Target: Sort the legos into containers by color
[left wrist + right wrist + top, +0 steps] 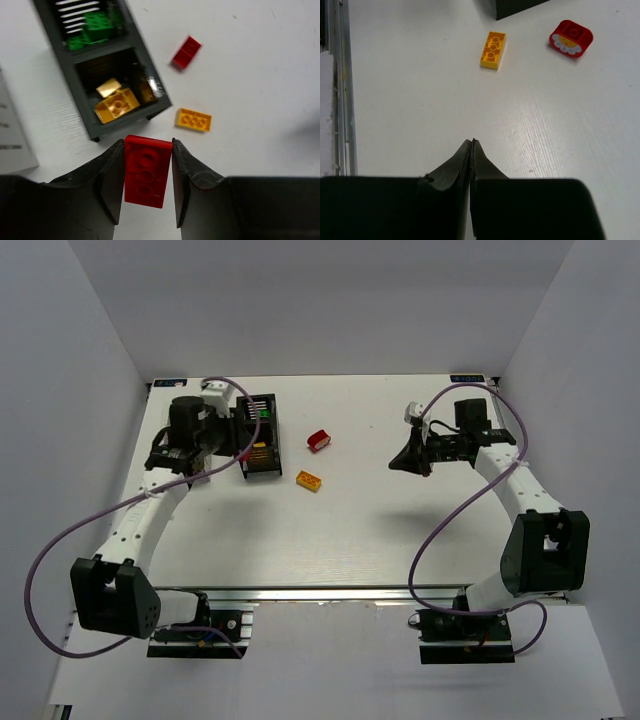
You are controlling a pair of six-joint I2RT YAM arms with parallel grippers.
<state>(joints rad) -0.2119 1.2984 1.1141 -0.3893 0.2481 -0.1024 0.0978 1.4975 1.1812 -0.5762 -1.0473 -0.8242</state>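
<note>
My left gripper (147, 150) is shut on a red lego (146, 172), pinched by its long sides with its underside toward the camera. It hangs just off the near end of the black container (159, 95), whose far compartment holds green legos (92, 29) and whose near one holds orange-yellow legos (116, 106). In the top view the left gripper (228, 448) is beside the black container (262, 468). On the table lie a red lego (319, 440) and an orange-yellow lego (309, 480). My right gripper (472, 142) is shut and empty, well short of that orange-yellow lego (493, 49) and red lego (571, 38).
A white container's edge (12, 145) shows at the left of the left wrist view; in the top view the left arm covers it. The right gripper (402, 462) hovers at mid-right. White walls enclose the table on three sides.
</note>
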